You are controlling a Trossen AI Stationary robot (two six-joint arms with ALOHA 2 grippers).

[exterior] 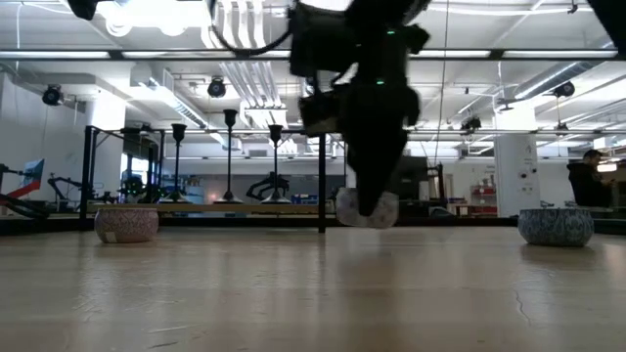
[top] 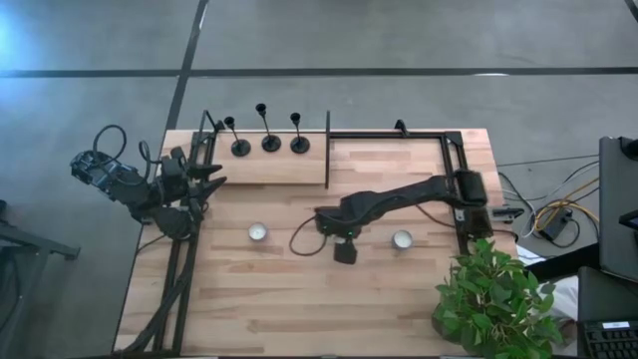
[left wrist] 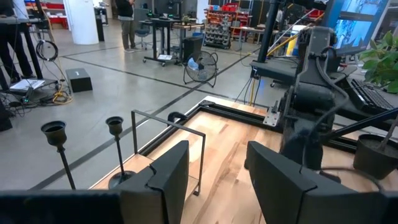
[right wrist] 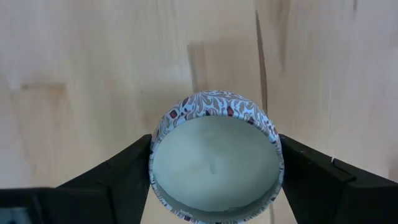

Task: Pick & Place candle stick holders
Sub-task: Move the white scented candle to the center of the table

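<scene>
Right pincer (right wrist: 214,171) clamped on a patterned candle tin (right wrist: 214,155) mid-desk (top: 299,299); left pincer (left wrist: 214,180) parted (idle at edge); three candle stick holders (top: 270,135) untouched at rear, all pending.

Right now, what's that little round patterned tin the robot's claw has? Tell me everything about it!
The round tin is a low candle tin with pale, smooth wax inside and a white outer wall printed with swirly dark and reddish leaf shapes. It looks like thin metal. It has no lid. The right gripper has one dark finger pressed on each side of it. It sits level above the wooden table, near the middle; the low view suggests it is lifted slightly.
</scene>
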